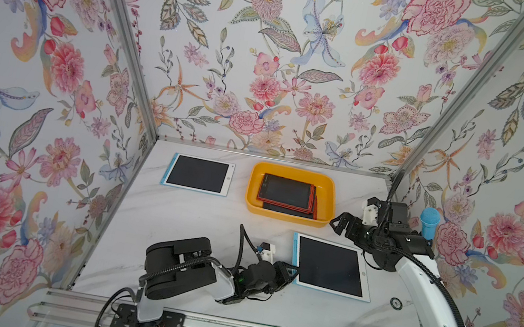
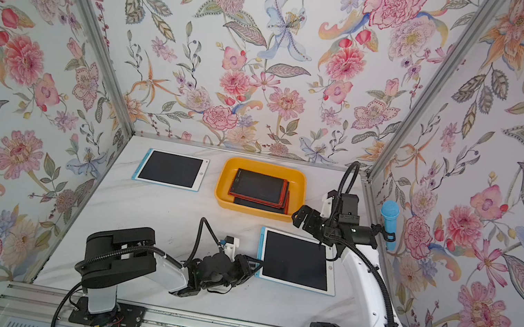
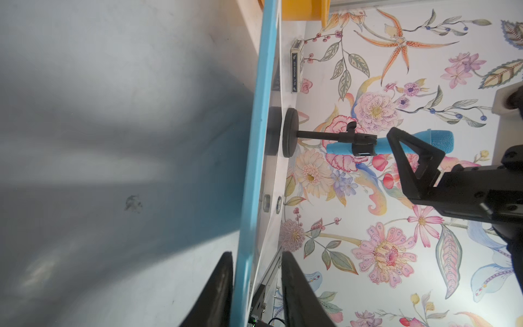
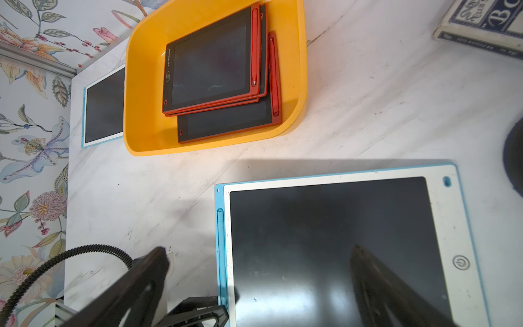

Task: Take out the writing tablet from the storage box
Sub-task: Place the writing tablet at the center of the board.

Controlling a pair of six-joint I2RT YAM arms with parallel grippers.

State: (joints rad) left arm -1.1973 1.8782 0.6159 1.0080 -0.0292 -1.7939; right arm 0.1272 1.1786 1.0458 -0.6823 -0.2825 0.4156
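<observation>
Left wrist: left gripper [image 3: 256,254] slack astride the blue tablet [image 3: 254,141]; we next steer the gaping right gripper [image 1: 351,216], at the storage box [image 1: 332,198]'s four o'clock, onto the red tablet [image 1: 285,190].

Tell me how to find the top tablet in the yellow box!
Look to the back of the white marble table for the yellow storage box. Inside, it is the uppermost red-edged tablet, its whole dark screen showing, while the tablets beneath only peek out from under it.
</observation>
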